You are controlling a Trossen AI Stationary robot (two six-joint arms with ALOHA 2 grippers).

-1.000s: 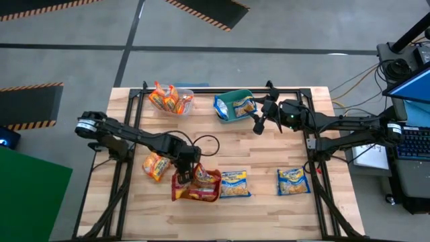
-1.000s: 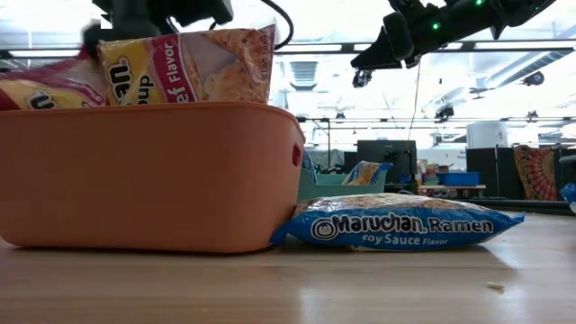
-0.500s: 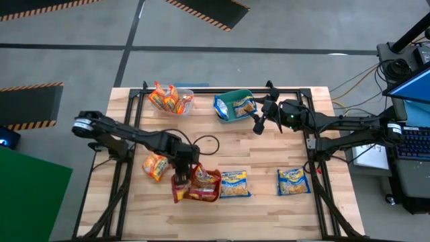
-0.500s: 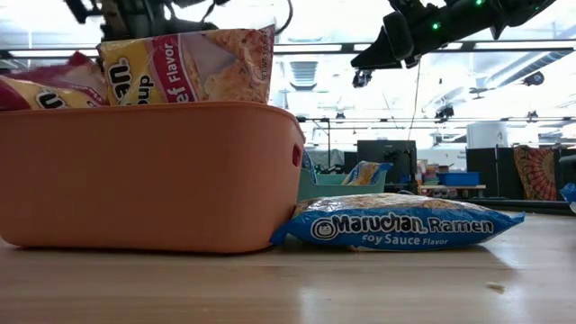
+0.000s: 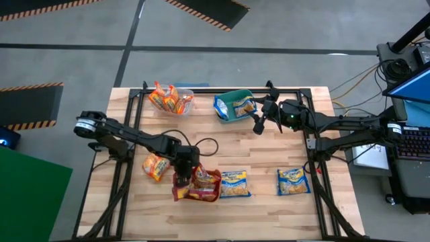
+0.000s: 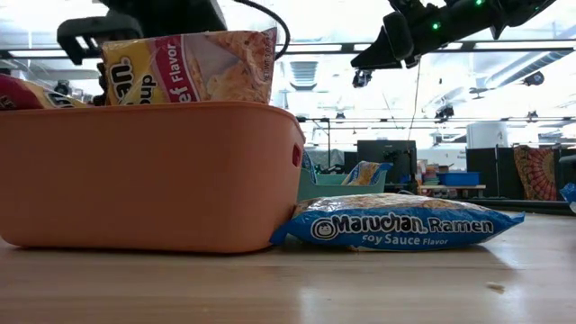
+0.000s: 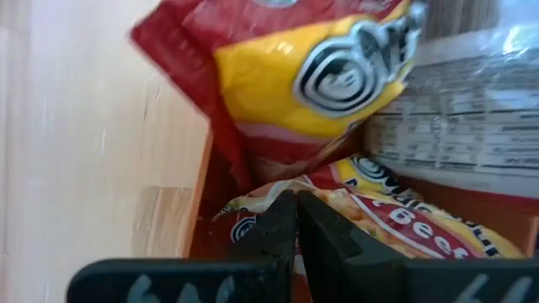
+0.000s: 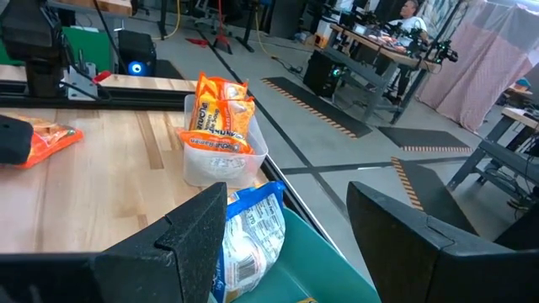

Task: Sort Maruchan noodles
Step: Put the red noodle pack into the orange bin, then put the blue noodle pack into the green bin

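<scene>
Left gripper point(image 5: 183, 176), fingers pressed together holding nothing, sits directly above the dark red plastic ramen packets point(image 5: 201, 183) in the orange plastic tub point(image 6: 144, 175); right gripper point(image 5: 259, 125) waits partly open, well apart.

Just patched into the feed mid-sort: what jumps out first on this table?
The left gripper, shut, sits over the orange tub at the table's near edge, which is stuffed with dark red beef packets. Two blue soy sauce packets lie loose to its right, and an orange packet to its left. The right gripper hangs open beside the teal tub at the far edge.
</scene>
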